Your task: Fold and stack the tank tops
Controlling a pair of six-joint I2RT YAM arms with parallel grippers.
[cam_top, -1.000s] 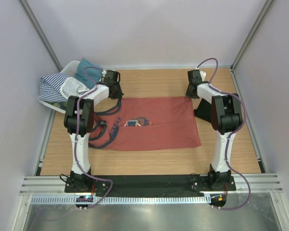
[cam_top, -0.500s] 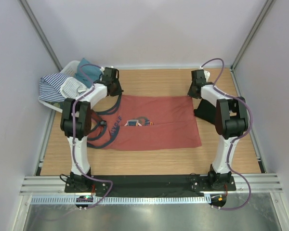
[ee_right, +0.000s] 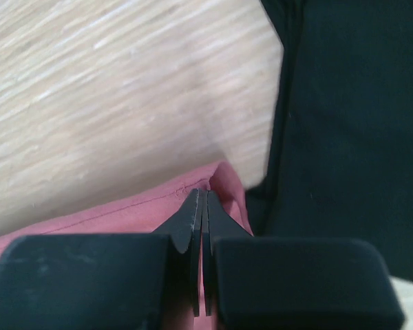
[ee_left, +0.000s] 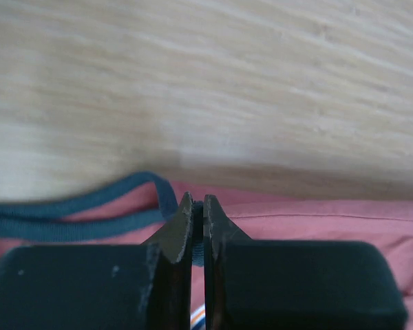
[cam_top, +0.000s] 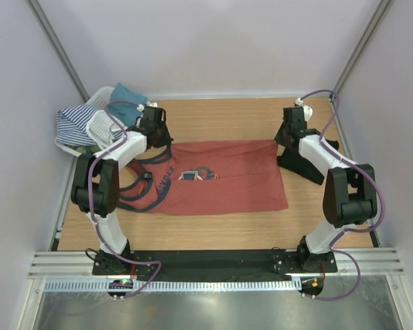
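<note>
The rust-red tank top (cam_top: 227,179) lies spread flat mid-table, its dark navy straps (cam_top: 139,196) trailing off to the left. My left gripper (cam_top: 160,139) sits at the top's far left corner, shut on a navy strap (ee_left: 76,210) that shows between the jaws (ee_left: 198,203). My right gripper (cam_top: 282,139) is at the far right corner, shut on the red hem (ee_right: 158,203) at its tip (ee_right: 204,197). The black tank top (cam_top: 299,163) lies bunched just right of the red one, partly under my right arm, and fills the right wrist view's right side (ee_right: 351,137).
A white plastic basket (cam_top: 98,126) holding a striped cloth (cam_top: 72,122) and a teal cloth (cam_top: 126,96) stands at the far left corner. Grey walls close in the wooden table (cam_top: 227,117) on three sides.
Both grippers have moved outward and slightly nearer, still shut on the red top's far corners. Both elbows have swung out toward the side walls.
</note>
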